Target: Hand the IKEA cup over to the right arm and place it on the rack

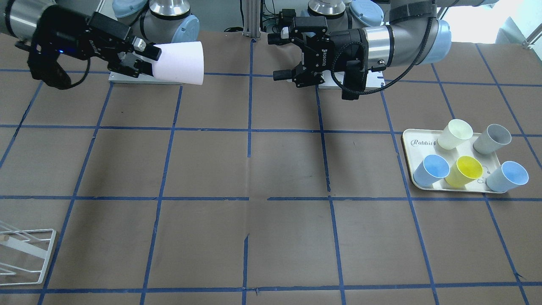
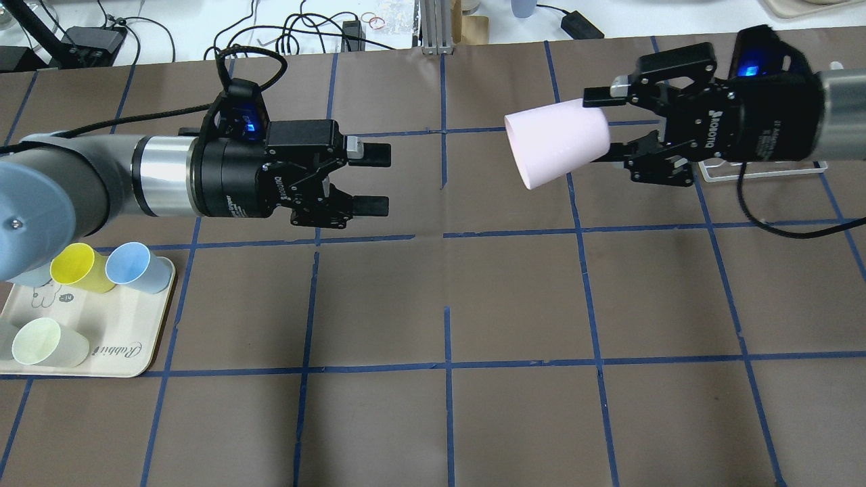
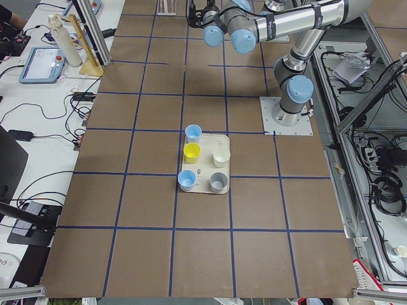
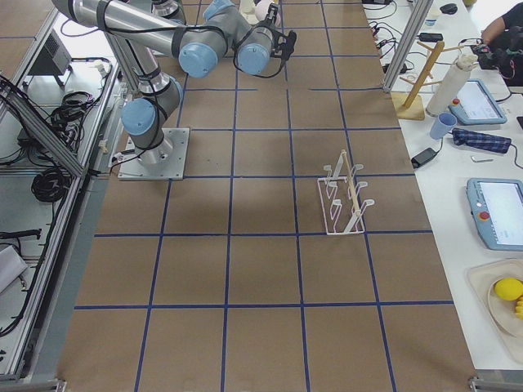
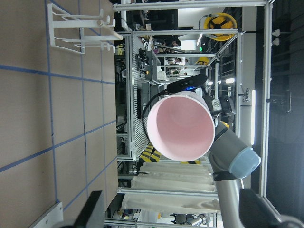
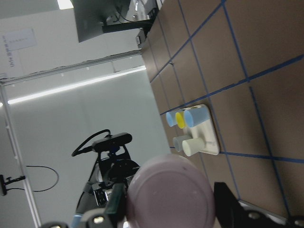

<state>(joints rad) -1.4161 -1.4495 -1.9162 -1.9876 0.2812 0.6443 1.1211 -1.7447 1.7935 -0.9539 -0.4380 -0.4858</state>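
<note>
The pale pink IKEA cup [image 2: 558, 142] is held on its side in the air, its open mouth toward the left arm. My right gripper [image 2: 602, 125] is shut on its base end; this shows in the front view too, with the gripper [image 1: 149, 60] on the cup [image 1: 180, 63]. My left gripper [image 2: 380, 180] is open and empty, a clear gap away from the cup's mouth, and also shows in the front view [image 1: 277, 57]. The left wrist view looks into the cup [image 5: 180, 126]. The white wire rack [image 1: 25, 254] stands on the table on the right arm's side, also seen in the exterior right view [image 4: 343, 196].
A cream tray marked "Rabbit" [image 2: 128, 325] sits under the left arm with several cups: yellow [image 2: 78, 266], blue [image 2: 135, 265], cream-white [image 2: 44, 343]. In the front view the tray [image 1: 413, 161] also holds a grey cup [image 1: 493, 137]. Brown table with blue tape grid.
</note>
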